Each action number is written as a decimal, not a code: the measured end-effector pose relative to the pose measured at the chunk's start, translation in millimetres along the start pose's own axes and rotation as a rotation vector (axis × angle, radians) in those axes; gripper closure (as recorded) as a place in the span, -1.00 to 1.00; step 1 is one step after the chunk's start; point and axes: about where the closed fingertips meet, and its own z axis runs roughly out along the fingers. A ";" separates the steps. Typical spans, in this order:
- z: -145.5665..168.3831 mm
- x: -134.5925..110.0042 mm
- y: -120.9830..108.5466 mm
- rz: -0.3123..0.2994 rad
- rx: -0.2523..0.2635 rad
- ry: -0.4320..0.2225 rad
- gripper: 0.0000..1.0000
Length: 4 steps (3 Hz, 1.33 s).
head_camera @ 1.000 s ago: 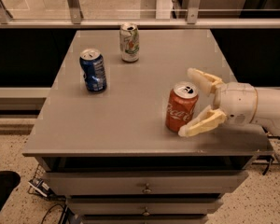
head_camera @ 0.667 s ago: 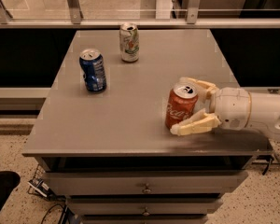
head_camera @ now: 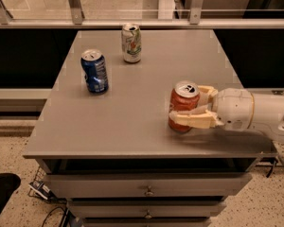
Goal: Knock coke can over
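The coke can (head_camera: pixel 181 104), red-orange with a silver top, stands upright on the grey table (head_camera: pixel 132 122) at the right, near the front edge. My gripper (head_camera: pixel 187 106) reaches in from the right, its white arm (head_camera: pixel 255 112) lying over the table's right edge. One cream finger (head_camera: pixel 194 119) lies across the can's near side and the other finger (head_camera: pixel 206 92) lies at its far side. The jaws are closed in on the can.
A blue can (head_camera: pixel 94 71) stands upright at the left of the table. A white-and-green can (head_camera: pixel 131 42) stands upright at the back middle. Drawers (head_camera: pixel 146 190) sit under the table's front edge. A railing (head_camera: pixel 132 22) runs behind the table.
My gripper has moved left around the coke can and its fingers have narrowed from wide apart to lying against the can. The can stays upright in the same spot.
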 end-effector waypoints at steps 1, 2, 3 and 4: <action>2.1 -0.9 0.8 -0.001 -0.004 -0.001 0.76; 4.2 -1.8 1.6 -0.003 -0.009 -0.001 1.00; 4.2 -1.9 1.6 -0.003 -0.009 -0.001 1.00; 0.5 -12.9 -0.9 -0.027 0.004 0.105 1.00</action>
